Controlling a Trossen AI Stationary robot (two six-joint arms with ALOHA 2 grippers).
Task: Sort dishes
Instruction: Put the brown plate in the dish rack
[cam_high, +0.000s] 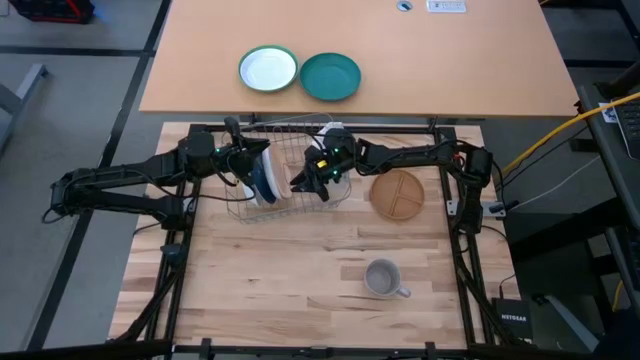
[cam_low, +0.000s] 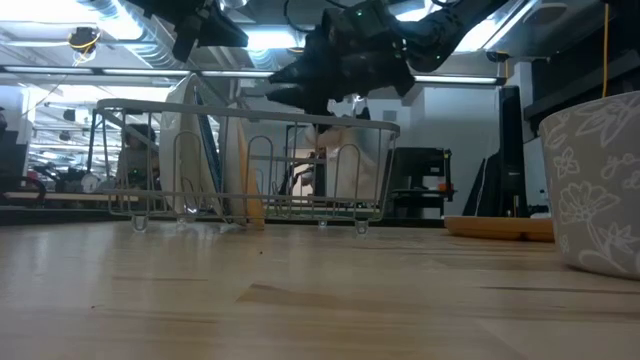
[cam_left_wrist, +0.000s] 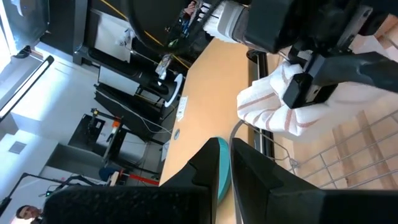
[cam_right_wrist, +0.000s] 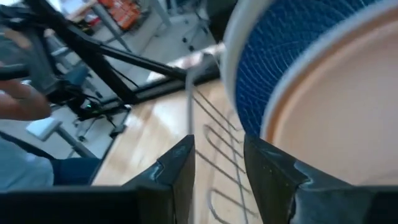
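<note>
Dishes: dark blue round plate (cam_high: 266, 181) stands in wire rack (cam_high: 240, 208) w/ left pincer (cam_high: 252, 168) shut in the air above the plates, right pincer (cam_high: 318, 183) open beside, so a crossed-arm bump could tip the plates.

So there's a light wooden butcher-block table (cam_high: 300, 280) inside a black frame, and butted up against its far edge a second, smoother tan table (cam_high: 450, 60). Sitting right on the butcher-block: a wire dish rack (cam_high: 290, 185) directly under both the left gripper (cam_high: 243, 163) and the right gripper (cam_high: 318, 172). A tan wood-coloured plate (cam_high: 398, 194) lies flat just beside the right gripper, on its outer side. A small grey mug (cam_high: 383, 278) stands well apart from both grippers, toward the near edge. On the tan table beyond the grippers, a green-rimmed white plate (cam_high: 268, 69) and a teal plate (cam_high: 330, 77) sit side by side.
</note>
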